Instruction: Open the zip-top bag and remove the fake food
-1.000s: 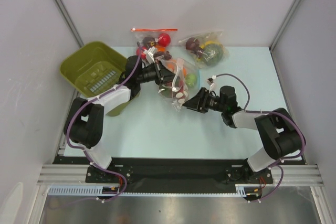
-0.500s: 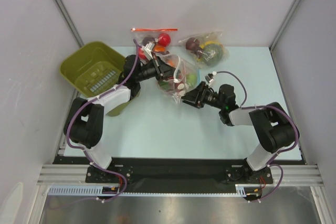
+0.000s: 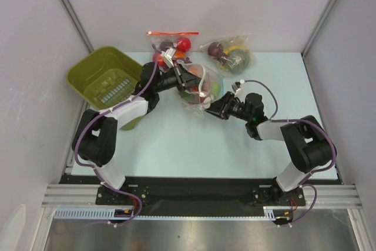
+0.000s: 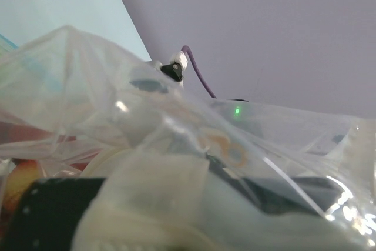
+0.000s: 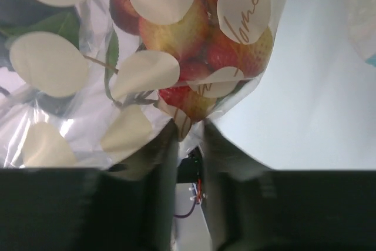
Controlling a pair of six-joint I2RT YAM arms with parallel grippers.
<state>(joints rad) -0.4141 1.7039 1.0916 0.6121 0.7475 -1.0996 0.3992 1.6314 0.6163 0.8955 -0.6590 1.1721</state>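
**Zip-top bag pinched at bottom corner; mouth end unclear**

Right gripper: fingers pressed nearly together on the bottom corner of the zip-top bag.

Left gripper: at the bag's opposite, far-left edge. Film drapes its lens, so whether it grips cannot be told.

The bag hangs between the two over the far middle of the table, just in front of the red-zip bag.

Handling, judged: thin, crinkly, slippery film with a light load. Take the mouth lips, not the belly.

The right wrist view best shows the fake food, red-yellow fruit bunched at the low corner. Only the top view shows both arms' placement.

fake food in zip-top bag, bin left
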